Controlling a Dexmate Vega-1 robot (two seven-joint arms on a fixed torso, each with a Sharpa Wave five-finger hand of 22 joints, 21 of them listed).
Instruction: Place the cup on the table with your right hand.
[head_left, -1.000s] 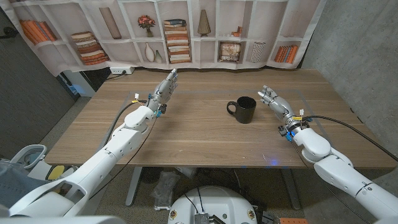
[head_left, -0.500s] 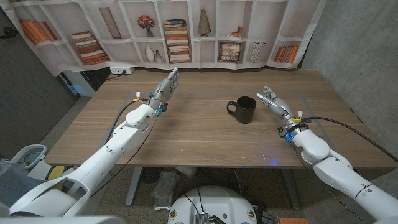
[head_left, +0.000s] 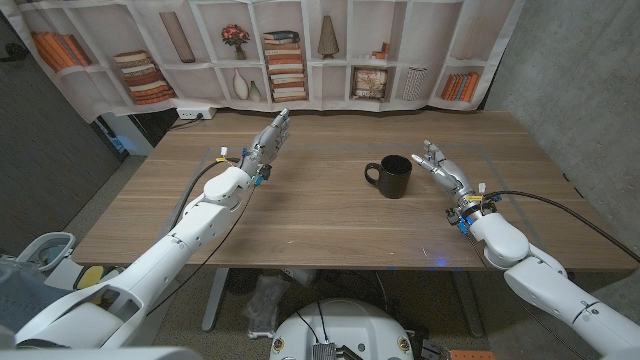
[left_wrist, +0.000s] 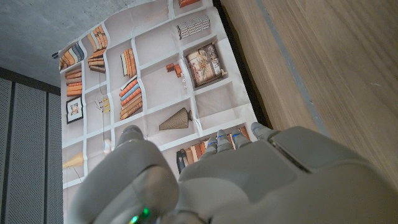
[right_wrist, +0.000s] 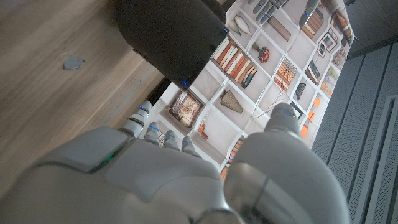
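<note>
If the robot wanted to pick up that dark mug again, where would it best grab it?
Probably around the body of the mug, coming from the robot's right side, where its right hand waits apart from it. The mug stands upright on the table and its handle points toward the robot's left, so the rounded wall facing that hand is bare.

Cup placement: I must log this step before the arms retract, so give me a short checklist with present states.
1. Cup standing upright on the table: ok.
2. Right hand apart from the cup, holding nothing: ok.
3. Cup handle pointing away from the right hand: ok.
4. Left hand far from the cup, fingers apart: ok.
5. Cup contents: cannot tell.
</note>
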